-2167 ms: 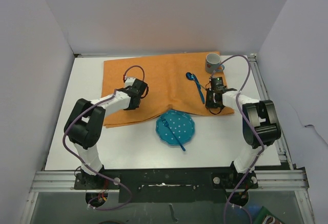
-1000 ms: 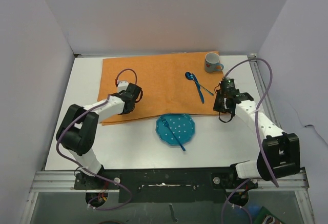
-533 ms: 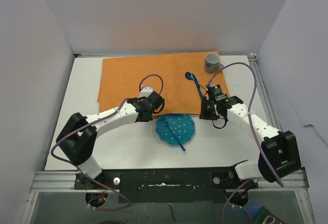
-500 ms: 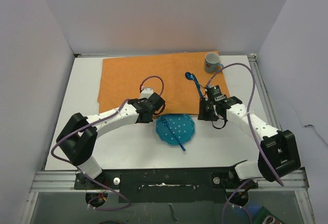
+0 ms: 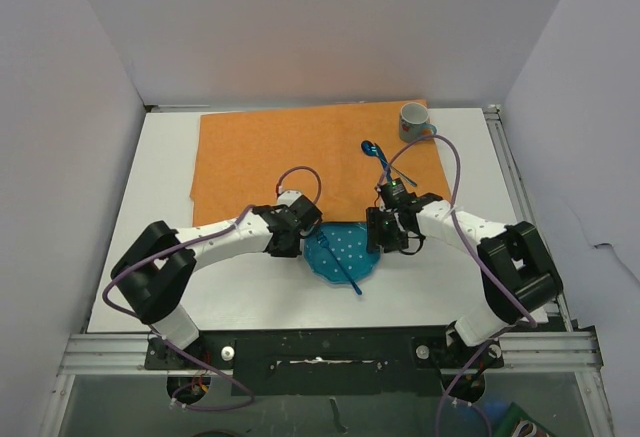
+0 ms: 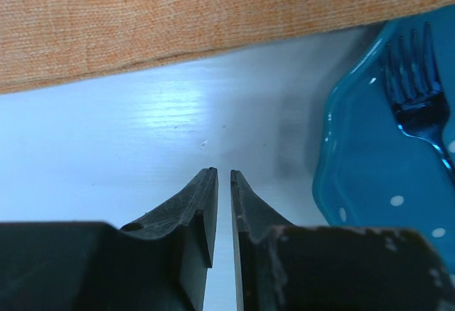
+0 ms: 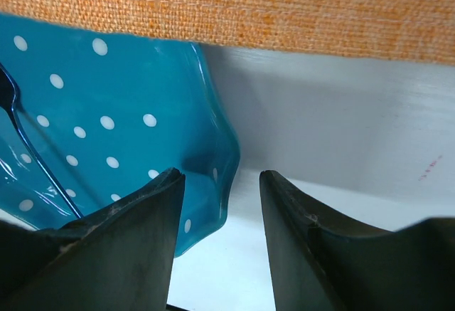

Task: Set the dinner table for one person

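Pale walls [image 5: 330,27] close in the dinner table [image 5: 140,207] on the left, far and right sides. It is a plain, smooth white top filling the floor of the booth, with an orange cloth [image 5: 270,152] over its far half. A mug [image 5: 412,120] stands at the cloth's far right corner, and a blue dotted plate [image 5: 352,247] with a fork [image 5: 342,269] sits near the middle. The left gripper [image 6: 222,174] is nearly closed and empty, just left of the plate. The right gripper [image 7: 220,176] is spread open at the plate's right rim.

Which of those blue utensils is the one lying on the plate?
The blue fork. It lies across the teal dotted plate, with its tines toward the orange cloth. The blue spoon rests farther back, on the cloth itself.
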Robot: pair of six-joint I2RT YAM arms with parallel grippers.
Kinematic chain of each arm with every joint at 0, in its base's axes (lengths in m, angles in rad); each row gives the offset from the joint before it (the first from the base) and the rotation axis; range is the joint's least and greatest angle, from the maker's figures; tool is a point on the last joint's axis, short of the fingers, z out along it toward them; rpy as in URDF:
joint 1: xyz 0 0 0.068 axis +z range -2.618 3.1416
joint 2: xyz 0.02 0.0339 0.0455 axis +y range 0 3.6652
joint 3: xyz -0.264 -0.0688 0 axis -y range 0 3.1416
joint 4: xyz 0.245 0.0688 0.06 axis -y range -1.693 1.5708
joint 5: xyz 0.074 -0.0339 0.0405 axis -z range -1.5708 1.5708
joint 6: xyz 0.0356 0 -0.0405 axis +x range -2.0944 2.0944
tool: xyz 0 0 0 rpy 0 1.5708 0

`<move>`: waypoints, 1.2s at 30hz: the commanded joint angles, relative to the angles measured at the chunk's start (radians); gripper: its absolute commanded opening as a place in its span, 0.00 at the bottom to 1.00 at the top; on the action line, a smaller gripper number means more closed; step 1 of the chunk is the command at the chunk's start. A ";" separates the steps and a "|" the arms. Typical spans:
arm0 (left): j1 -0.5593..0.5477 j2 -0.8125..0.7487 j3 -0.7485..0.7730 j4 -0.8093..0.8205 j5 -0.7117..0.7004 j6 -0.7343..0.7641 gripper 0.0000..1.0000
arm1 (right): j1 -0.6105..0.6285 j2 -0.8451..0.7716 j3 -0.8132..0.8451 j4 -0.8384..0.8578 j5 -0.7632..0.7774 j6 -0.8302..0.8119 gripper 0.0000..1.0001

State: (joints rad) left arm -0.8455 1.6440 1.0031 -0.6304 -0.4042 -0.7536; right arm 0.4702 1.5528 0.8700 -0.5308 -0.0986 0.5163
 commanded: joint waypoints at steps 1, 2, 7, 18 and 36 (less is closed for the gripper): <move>-0.017 -0.008 -0.003 0.117 0.051 -0.024 0.15 | 0.014 0.011 0.020 0.050 -0.016 -0.005 0.48; -0.023 -0.011 -0.002 0.127 0.056 -0.024 0.15 | 0.016 0.016 0.022 0.050 -0.017 -0.007 0.48; -0.058 -0.035 0.008 0.150 0.052 -0.042 0.15 | 0.021 0.031 0.024 0.052 -0.017 -0.012 0.47; -0.091 -0.063 0.047 0.104 0.063 -0.066 0.14 | 0.029 0.062 0.035 0.056 -0.011 -0.016 0.47; -0.211 0.107 0.231 0.139 0.151 -0.058 0.15 | 0.038 0.084 0.020 0.072 -0.010 -0.022 0.47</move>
State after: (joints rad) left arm -1.0374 1.6943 1.1793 -0.5247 -0.2779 -0.8047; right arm 0.4992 1.6169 0.8948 -0.4828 -0.1101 0.5060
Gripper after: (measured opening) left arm 0.147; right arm 0.469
